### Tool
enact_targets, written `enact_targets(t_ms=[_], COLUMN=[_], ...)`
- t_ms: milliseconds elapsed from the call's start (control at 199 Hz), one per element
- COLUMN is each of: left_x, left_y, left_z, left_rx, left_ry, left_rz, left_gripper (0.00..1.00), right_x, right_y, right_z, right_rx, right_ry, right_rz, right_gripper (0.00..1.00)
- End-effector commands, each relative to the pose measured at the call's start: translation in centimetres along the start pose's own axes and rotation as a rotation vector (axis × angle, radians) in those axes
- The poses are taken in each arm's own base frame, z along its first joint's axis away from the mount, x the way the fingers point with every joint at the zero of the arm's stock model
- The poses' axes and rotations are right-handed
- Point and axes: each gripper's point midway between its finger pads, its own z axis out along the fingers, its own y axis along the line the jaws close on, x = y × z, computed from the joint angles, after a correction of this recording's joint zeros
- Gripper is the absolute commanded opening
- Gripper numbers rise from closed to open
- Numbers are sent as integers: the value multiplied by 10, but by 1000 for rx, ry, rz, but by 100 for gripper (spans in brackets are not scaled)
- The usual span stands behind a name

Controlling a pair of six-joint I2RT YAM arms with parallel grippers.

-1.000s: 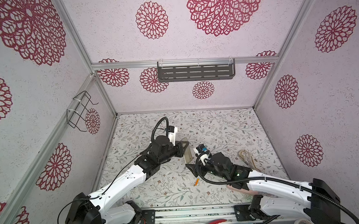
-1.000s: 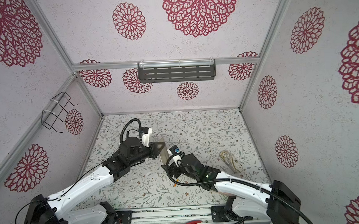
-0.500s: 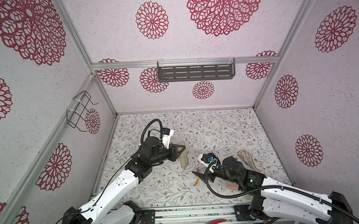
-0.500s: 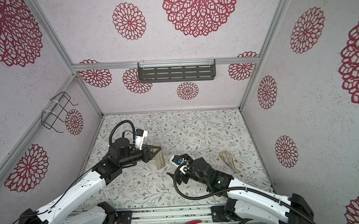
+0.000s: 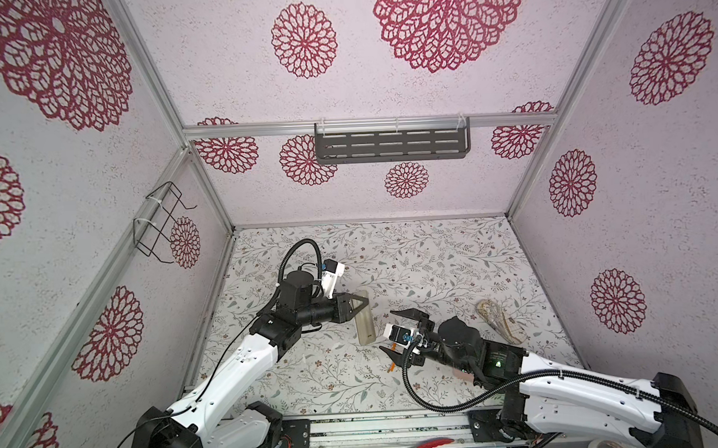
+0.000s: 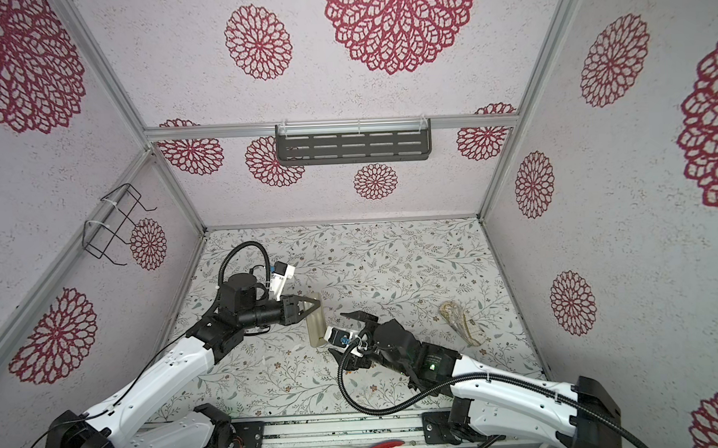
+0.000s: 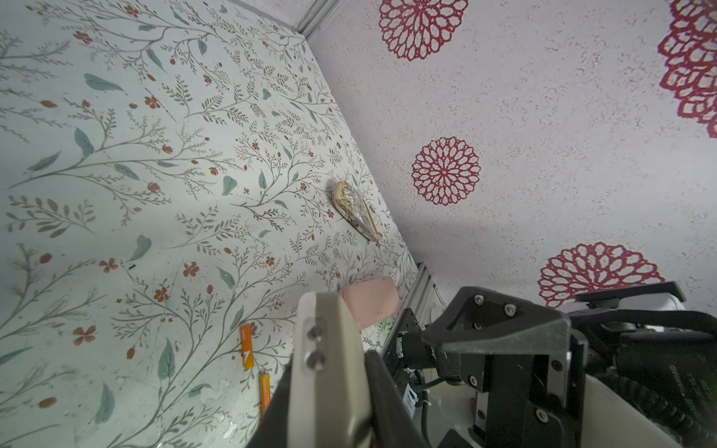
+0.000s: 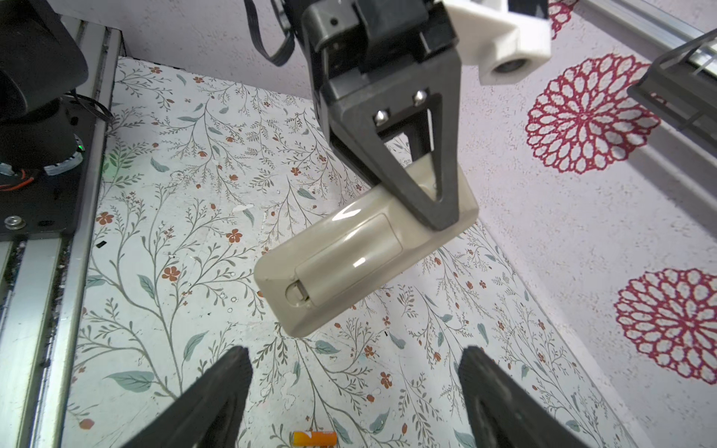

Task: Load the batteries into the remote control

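My left gripper (image 5: 359,307) is shut on the remote control (image 5: 364,321) and holds it above the floor. In the right wrist view the remote control (image 8: 361,252) shows its greyish-beige back with the cover closed, and the left fingers (image 8: 423,182) clamp its far end. My right gripper (image 5: 396,335) stands open and empty just right of the remote, apart from it. Two orange batteries (image 7: 246,347) (image 7: 265,391) lie on the floral floor. One battery (image 8: 314,438) lies below the right gripper (image 8: 355,388), and a battery (image 5: 390,369) peeks out beside it in a top view.
A pink pad (image 7: 370,302) lies by the right arm near the front rail. A clear patterned pouch (image 5: 494,321) lies at the right of the floor. A wire rack (image 5: 161,221) hangs on the left wall and a dark shelf (image 5: 391,144) on the back wall.
The left arm has drawn back a little to the left with the remote. The right gripper has pulled away from the remote toward the front and sits slightly higher, still open.
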Motion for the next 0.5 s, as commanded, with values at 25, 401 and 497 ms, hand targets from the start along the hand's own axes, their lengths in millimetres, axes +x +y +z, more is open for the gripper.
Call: enact_targets(t_ms=[25,401,497], left_x=[1,7,7], left_y=[-11,-13,-13], left_z=[-1,-1,0], left_rx=[88,144,149], left_ry=[21,65,74], left_rz=[-28,-87,-91], left_gripper=[0,0,0], right_x=[-37,-44,-40], right_y=[-16,-6,-7], right_z=[0,9,12], right_rx=[58,32,40], right_ry=[-94,-104,-85], right_rz=[-50,-112,-130], right_gripper=[86,85,85])
